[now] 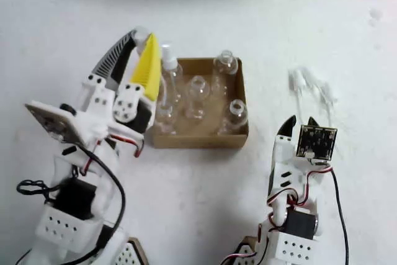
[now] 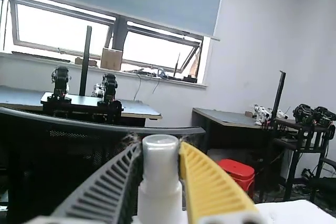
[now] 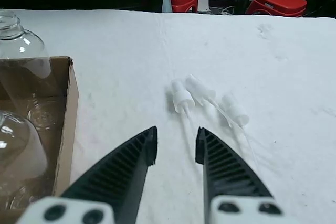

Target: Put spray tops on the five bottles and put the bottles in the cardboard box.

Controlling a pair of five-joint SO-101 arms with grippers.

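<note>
White plastic spray top (image 2: 160,166) is pinched between the grey ribbed and yellow fingers of the left gripper (image 2: 160,148), clenched on it. In the high view this top (image 1: 141,31) sits at the gripper (image 1: 141,35) tips, at about 10 o'clock from the box, just outside its corner. Can't tell if a bottle hangs under it.

Brown cardboard box (image 1: 198,141) sits mid-table with five clear round bottles inside, all upright. The capped bottle (image 1: 170,76) at the box's 10 o'clock corner carries a white spray top and is just beside the yellow finger. The open-necked ones are at 1 o'clock (image 1: 225,65), centre (image 1: 197,90), 4 o'clock (image 1: 236,115) and 8 o'clock (image 1: 163,118).

Three loose white spray tops (image 1: 310,85) lie on the white table (image 1: 310,23) at 3 o'clock from the box, close together, tubes trailing. In the right wrist view they are (image 3: 182,97), (image 3: 201,88) and (image 3: 234,109), with the box wall (image 3: 65,129) alongside.

Right gripper (image 3: 176,142) has black fingers spread, released, holding nothing. It is at 4 o'clock from the box (image 1: 301,122), near the loose tops and not touching them.
</note>
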